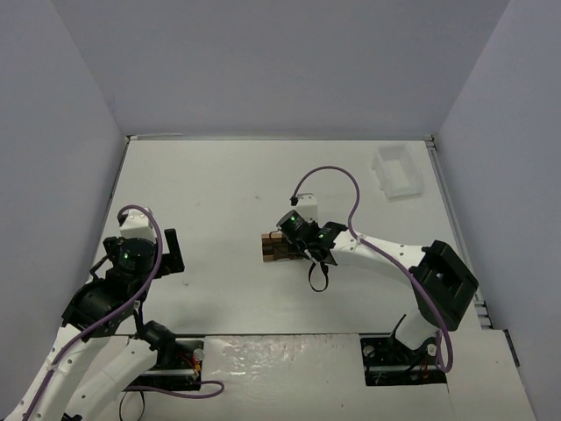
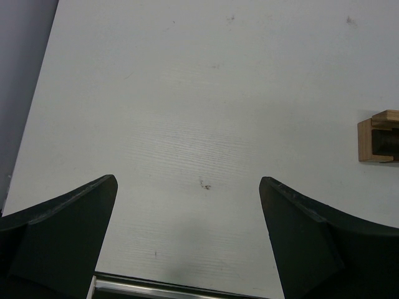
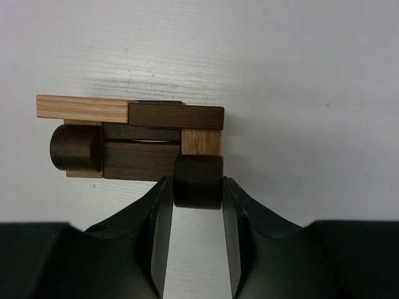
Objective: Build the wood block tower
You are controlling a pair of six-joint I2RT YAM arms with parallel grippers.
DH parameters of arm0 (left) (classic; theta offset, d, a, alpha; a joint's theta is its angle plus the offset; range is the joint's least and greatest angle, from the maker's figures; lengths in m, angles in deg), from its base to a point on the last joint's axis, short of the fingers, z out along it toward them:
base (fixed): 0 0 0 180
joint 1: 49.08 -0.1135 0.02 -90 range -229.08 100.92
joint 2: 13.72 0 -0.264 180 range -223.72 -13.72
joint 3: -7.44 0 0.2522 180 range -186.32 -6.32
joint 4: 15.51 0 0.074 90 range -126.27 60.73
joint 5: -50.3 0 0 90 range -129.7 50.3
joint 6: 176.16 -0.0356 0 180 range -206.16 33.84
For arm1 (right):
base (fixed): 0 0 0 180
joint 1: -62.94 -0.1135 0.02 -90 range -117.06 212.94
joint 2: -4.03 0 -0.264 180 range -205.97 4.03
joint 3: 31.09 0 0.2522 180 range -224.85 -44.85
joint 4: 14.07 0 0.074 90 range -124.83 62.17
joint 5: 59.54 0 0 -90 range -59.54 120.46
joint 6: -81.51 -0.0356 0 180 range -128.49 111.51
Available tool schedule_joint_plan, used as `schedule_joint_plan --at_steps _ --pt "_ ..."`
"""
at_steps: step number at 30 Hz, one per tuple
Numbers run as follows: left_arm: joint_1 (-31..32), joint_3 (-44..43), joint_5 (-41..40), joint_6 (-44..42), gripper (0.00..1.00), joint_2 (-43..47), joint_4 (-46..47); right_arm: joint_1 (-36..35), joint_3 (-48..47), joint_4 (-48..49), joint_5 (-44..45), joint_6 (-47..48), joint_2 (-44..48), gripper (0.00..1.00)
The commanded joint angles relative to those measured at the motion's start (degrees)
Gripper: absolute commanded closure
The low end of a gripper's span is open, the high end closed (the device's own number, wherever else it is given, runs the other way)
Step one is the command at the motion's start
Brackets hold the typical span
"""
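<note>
The wood block tower [image 1: 279,247] is a small stack of dark brown and light tan blocks near the table's middle. In the right wrist view the tower [image 3: 134,137] shows a tan plank on top left, dark planks, a dark cylinder at the left and a small tan cube. My right gripper [image 3: 197,187] is shut on a dark brown cylinder block [image 3: 197,180] pressed against the stack's near right corner; it also shows in the top view [image 1: 298,243]. My left gripper [image 2: 187,187] is open and empty, far left of the tower [image 2: 378,137], over bare table; it also shows in the top view [image 1: 166,254].
A white rectangular tray [image 1: 397,172] lies at the far right of the table. Grey walls enclose the table on the left, back and right. A metal rail [image 2: 181,288] runs along the near edge.
</note>
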Motion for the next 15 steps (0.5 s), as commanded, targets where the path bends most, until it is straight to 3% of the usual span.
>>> schedule_joint_plan --at_steps 1,15 --pt "0.36 -0.3 -0.78 0.17 0.03 -0.69 2.73 0.72 0.21 2.15 0.26 0.86 1.84 1.0" --pt "0.62 -0.3 -0.61 0.08 0.03 -1.04 2.82 1.52 0.49 4.12 0.28 1.57 0.16 1.0"
